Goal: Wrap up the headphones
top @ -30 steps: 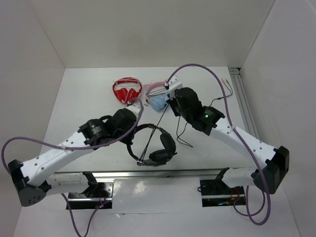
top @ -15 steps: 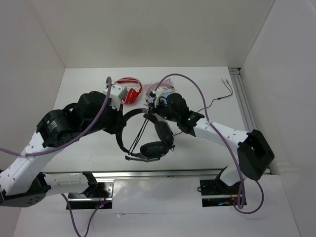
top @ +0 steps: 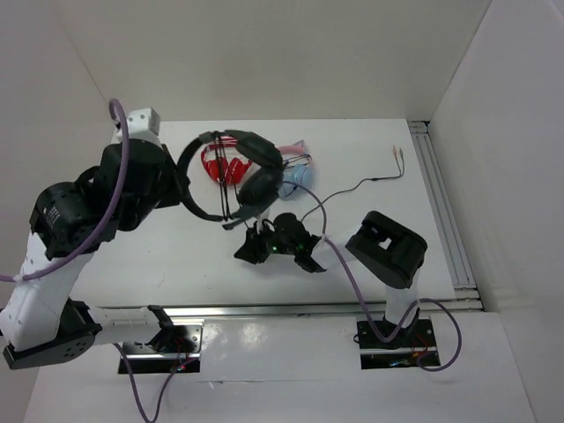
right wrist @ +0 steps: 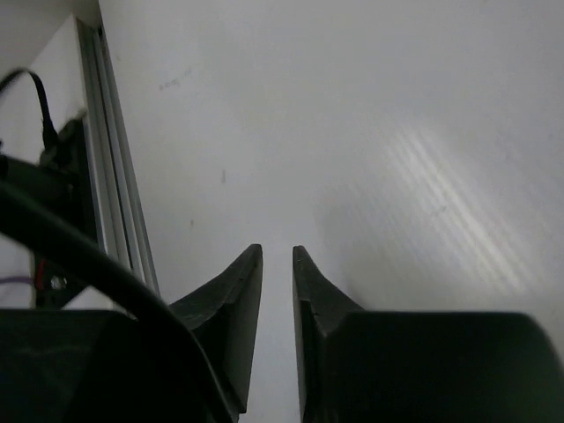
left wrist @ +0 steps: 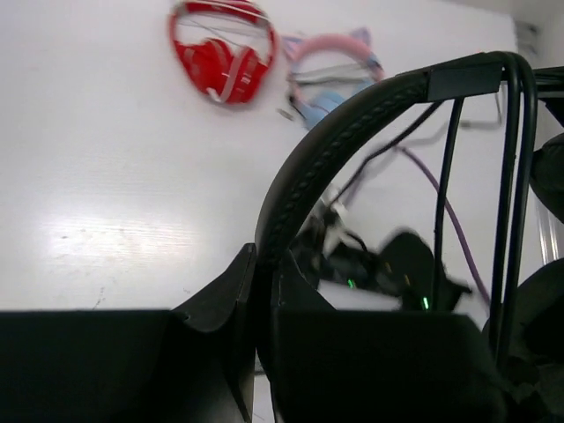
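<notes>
Headphones (top: 258, 179): raised above the table (top: 159, 256), headband (left wrist: 352, 110) clamped in left gripper (left wrist: 263, 282).
Right gripper (right wrist: 278, 264): low near table centre, jaws narrowly apart, empty.
Cable (top: 352, 188): trails rightward; grasp it close to the Headphones, wind under light tension.

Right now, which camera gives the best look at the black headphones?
The top external view: it shows the whole headphones, with their cable, held up by the left gripper. The left wrist view shows only part of them, with the headband pinched in that gripper's shut jaws. The right wrist view shows none of them.
</notes>
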Action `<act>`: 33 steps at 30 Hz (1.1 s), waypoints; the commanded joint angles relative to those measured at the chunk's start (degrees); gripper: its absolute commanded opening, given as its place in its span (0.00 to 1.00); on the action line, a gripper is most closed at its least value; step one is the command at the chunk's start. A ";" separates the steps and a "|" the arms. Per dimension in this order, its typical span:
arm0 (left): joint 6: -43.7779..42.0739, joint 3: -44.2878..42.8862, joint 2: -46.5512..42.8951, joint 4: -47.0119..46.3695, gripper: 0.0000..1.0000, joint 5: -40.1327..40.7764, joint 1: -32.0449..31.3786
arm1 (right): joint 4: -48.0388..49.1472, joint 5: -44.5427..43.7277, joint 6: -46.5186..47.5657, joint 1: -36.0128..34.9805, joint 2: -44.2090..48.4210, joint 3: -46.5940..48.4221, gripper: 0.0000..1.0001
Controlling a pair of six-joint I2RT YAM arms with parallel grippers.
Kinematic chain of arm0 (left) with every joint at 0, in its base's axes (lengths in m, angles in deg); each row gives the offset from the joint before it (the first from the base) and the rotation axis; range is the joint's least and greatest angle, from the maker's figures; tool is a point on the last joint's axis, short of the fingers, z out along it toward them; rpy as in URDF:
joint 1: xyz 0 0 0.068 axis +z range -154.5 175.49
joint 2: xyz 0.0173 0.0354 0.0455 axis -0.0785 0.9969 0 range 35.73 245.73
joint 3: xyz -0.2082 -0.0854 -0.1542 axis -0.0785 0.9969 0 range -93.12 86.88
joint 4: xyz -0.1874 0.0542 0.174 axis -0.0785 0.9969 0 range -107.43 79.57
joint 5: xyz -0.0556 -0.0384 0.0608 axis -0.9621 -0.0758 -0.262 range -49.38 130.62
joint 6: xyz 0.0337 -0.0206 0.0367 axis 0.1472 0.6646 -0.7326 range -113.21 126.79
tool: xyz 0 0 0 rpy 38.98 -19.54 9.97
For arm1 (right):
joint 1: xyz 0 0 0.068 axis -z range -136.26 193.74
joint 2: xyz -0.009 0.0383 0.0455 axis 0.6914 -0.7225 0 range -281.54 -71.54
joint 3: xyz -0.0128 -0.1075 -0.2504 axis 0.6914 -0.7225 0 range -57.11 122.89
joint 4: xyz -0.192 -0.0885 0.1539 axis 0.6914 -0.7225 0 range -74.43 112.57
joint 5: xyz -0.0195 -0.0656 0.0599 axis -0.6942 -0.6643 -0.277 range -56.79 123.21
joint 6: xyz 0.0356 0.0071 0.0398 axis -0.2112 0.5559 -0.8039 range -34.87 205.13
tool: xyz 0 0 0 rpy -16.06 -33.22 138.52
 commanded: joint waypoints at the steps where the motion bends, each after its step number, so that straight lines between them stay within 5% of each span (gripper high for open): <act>1: 3.88 -4.49 1.52 -2.66 0.00 7.53 5.98 | 14.28 -0.65 -3.75 -2.68 -0.91 -6.86 0.27; 4: -0.34 -10.47 4.95 -2.67 0.00 4.09 14.85 | 16.50 -4.42 -4.28 -6.36 1.53 -12.04 0.05; 8: -4.21 -12.76 10.67 -4.86 0.00 -2.32 26.81 | 10.81 -12.76 -4.28 -13.21 7.86 -15.14 0.00; 13: -5.89 0.65 13.76 -10.31 0.00 -4.36 34.30 | -8.33 -29.26 0.89 -27.45 20.25 -9.63 0.00; 22: -7.74 24.67 14.28 -15.95 0.00 4.61 28.95 | -49.44 -53.27 10.21 -34.41 34.60 13.75 0.00; 33: -7.12 39.61 17.88 -16.12 0.00 7.42 19.11 | -74.45 -65.23 22.08 -33.27 36.45 39.69 0.00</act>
